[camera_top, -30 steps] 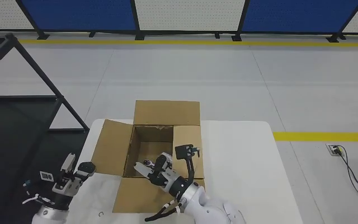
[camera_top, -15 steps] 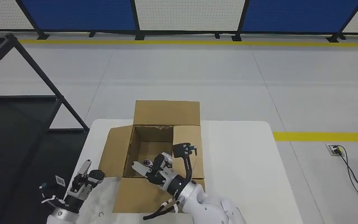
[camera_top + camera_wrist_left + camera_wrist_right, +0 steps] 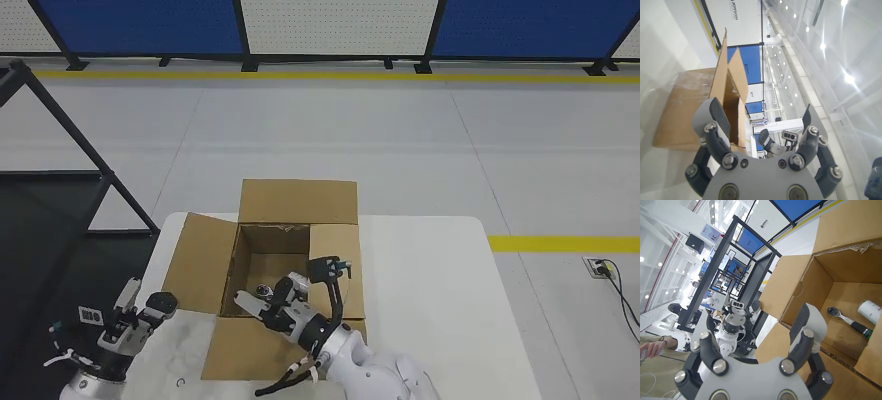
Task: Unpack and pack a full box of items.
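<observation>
- Top view: the cardboard box point(image 3: 300, 205) stands open on the left half of the white tabletop point(image 3: 430, 290). One flap is folded out at the far side, one to the left and one toward me.
- Top view: my right gripper point(image 3: 288, 288) hangs at the box's near rim, just above the opening. Its fingers are spread wide and hold nothing.
- Top view: my left gripper point(image 3: 143, 300) is near the tabletop's left edge, beside the box's left flap and clear of the cardboard. Its fingers are parted too.
- Left wrist view: my left gripper point(image 3: 762, 113) has both ribbed fingers point(image 3: 719, 115) well apart with nothing between them.
- Left wrist view: beyond the fingers I see an outer wall of the box point(image 3: 683, 106), with a strip of clear tape point(image 3: 694, 78) shining across it. The flaps rise above that wall, and no finger touches the cardboard.
- Right wrist view: my right gripper point(image 3: 756, 313) is open and empty, poised above the box's near corner and looking into the box point(image 3: 848, 266).
- Right wrist view: a ratchet wrench point(image 3: 843, 318) lies flat on the box floor, its round head toward the far left corner and its black grip pointing toward a near flap.
- Right wrist view: a white canister point(image 3: 869, 311) lies on its side just beside the wrench. I cannot tell whether the two touch.
- Right wrist view: the near flap covers the end of the wrench's grip and part of the canister.
</observation>
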